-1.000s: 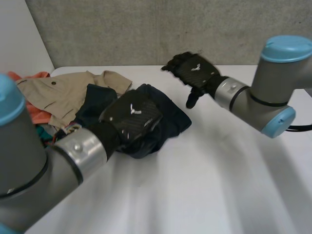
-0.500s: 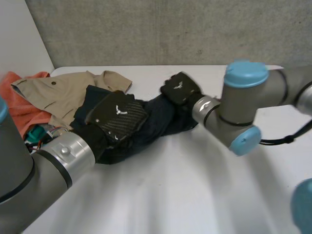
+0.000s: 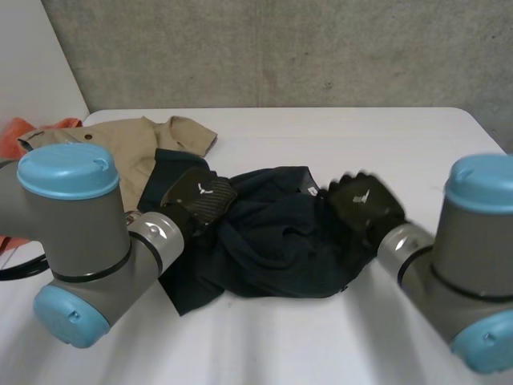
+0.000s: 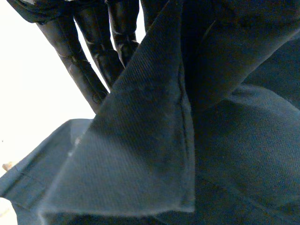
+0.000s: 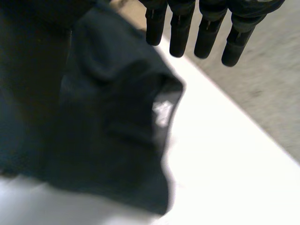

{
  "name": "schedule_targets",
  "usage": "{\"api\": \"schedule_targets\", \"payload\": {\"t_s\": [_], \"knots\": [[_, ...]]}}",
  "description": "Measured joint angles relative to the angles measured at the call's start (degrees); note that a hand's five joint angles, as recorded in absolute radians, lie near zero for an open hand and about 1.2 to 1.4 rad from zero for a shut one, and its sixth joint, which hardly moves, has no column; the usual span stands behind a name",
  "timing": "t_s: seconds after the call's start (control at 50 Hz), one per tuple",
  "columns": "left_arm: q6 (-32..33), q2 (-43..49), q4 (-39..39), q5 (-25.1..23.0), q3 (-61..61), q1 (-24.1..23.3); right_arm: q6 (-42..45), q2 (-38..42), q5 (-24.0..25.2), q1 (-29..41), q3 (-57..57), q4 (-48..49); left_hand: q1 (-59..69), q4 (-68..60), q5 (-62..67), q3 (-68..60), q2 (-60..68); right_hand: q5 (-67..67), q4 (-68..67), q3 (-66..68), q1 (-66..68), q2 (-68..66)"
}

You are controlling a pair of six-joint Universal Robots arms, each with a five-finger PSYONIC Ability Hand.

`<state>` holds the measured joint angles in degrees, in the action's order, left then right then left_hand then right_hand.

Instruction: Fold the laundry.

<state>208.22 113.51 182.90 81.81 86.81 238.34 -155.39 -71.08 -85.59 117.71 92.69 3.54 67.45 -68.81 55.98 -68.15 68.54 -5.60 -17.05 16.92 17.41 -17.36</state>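
A dark navy garment [image 3: 272,241] lies crumpled and spread across the middle of the white table [image 3: 377,144]. My left hand [image 3: 199,199] rests on its left part. In the left wrist view a raised, stitched fold of the garment [image 4: 140,140] runs up along my left hand's fingers [image 4: 86,61] and is pinched there. My right hand [image 3: 365,207] sits at the garment's right edge. In the right wrist view its fingers [image 5: 206,37] are straight and apart, above the garment [image 5: 108,122], with nothing in them.
A beige shirt [image 3: 120,144] lies at the back left, partly under the navy garment. An orange cloth [image 3: 20,132] sits at the table's far left edge. A grey wall stands behind the table.
My right arm has swung from the back of the table to the garment's right edge. The garment has been drawn out wider. My left hand has pulled back to the left with it.
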Motion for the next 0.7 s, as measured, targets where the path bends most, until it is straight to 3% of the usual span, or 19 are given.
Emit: {"api": "schedule_targets", "payload": {"t_s": [0.12, 0.22, 0.32, 0.4, 0.56, 0.7], "knots": [[0.0, -2.33, -1.1, -0.34, 2.44, -0.04, -0.76, -3.12, 0.73, -2.44, -5.98, -5.1, 0.0, 0.0, 0.0, 0.0, 0.0, 2.67, 2.11, -2.82, -2.22, 3.23], [0.06, -5.97, -1.39, -0.83, 5.94, -0.04, 1.57, -2.7, 4.29, -4.29, -13.85, -16.97, 0.0, 0.0, 0.0, 0.0, 0.0, 3.03, 3.42, -3.59, -2.98, 4.22], [0.33, -8.2, -1.86, -1.02, 8.3, -0.09, 5.0, 0.98, 7.23, -4.79, -20.91, -25.94, 0.0, 0.0, 0.0, 0.0, 0.0, 2.87, 3.42, -3.55, -2.97, 4.16], [0.86, -9.53, -2.9, -0.83, 9.89, -0.27, 11.27, 7.84, 9.35, -3.78, -27.6, -31.67, 0.0, 0.01, 0.0, 0.0, 0.0, -5.08, -2.98, 3.42, 2.6, -3.14], [0.9, -10.17, -3.95, -0.09, 10.14, 0.09, 20.11, 15.24, 12.41, -2.37, -28.81, -32.82, 0.0, 0.01, 0.0, 0.0, 0.0, -9.23, -7.17, 7.1, 6.59, -6.05], [0.81, -10.17, -4.07, 0.12, 10.02, 0.5, 22.41, 17.91, 15.35, -2.38, -24.86, -25.53, 0.0, 0.02, 0.0, 0.0, 0.0, -8.48, -7.14, 7.11, 6.59, -6.05]]}}
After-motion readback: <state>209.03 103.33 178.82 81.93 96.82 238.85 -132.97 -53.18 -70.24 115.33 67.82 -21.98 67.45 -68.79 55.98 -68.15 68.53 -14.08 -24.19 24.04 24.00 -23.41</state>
